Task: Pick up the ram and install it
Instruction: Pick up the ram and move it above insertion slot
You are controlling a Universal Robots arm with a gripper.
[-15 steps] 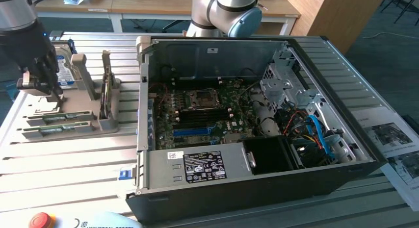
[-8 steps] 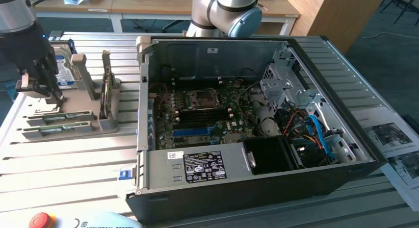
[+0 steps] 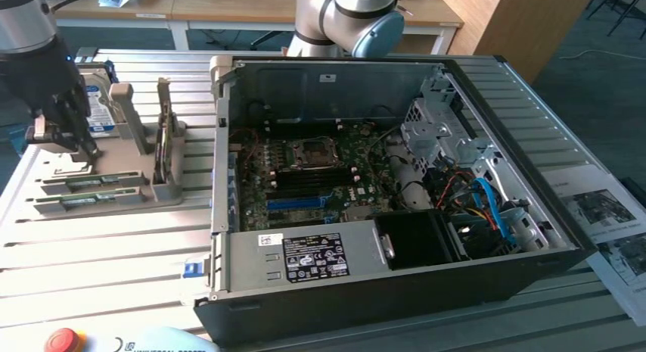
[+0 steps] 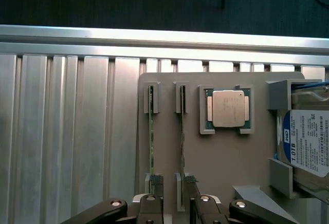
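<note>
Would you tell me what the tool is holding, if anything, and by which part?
Nothing: the open tool hovers above a ram stick in its tray.

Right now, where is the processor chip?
In the wrist view, the processor chip sits in the grey holder's pocket, between a ram stick and the hard drive.

You've got the slatted aluminium table (image 3: pixel 101 246), grey holder plate (image 4: pixel 226 167) sitting on it at the exterior view's left, open black computer case (image 3: pixel 404 291) across the middle, printed sheets (image 3: pixel 600 204) at the exterior view's right, red-buttoned pendant (image 3: pixel 63 341) at the near left edge.
</note>
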